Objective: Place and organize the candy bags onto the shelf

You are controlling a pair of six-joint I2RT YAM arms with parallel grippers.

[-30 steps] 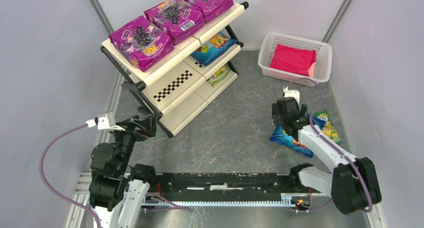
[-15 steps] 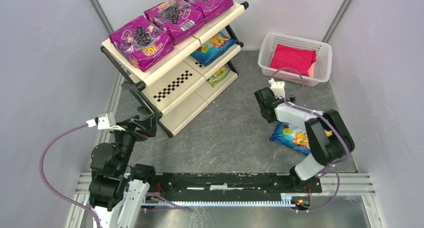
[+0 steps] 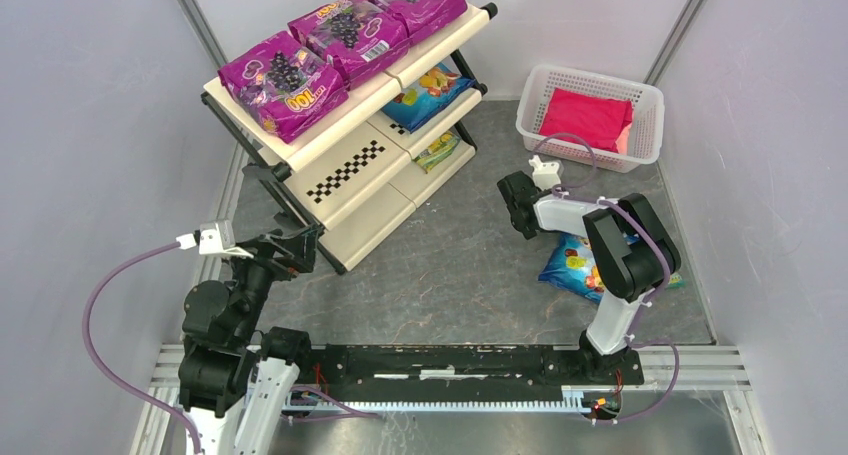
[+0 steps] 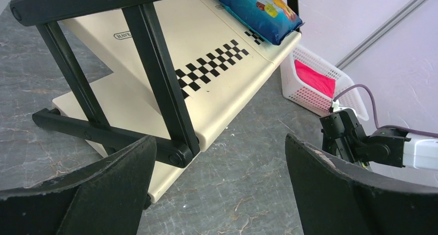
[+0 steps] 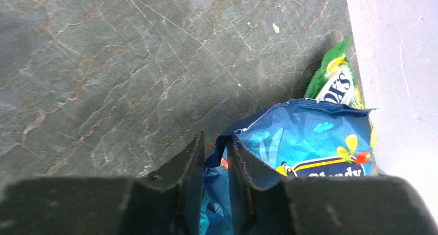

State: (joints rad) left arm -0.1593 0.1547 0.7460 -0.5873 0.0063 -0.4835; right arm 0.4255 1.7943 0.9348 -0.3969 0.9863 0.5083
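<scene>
Blue candy bag (image 5: 304, 147) sits on the surface (image 3: 450, 265) by the right wall (image 5: 397, 64); we see the right gripper (image 5: 214, 139) pinching its edge, prob. to lift it shelfward. Left gripper (image 4: 219, 142) gapes empty nr the shelf (image 3: 345, 175).

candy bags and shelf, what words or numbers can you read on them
"100" on the front magenta bag.
"Blendy", roughly, on the blue bag, cut off by the right gripper's finger.
"RS", the end of a word on the green bag.
Small label on the shelf panel: too blurred to read.
Barcode on the middle magenta bag: too small.
</scene>
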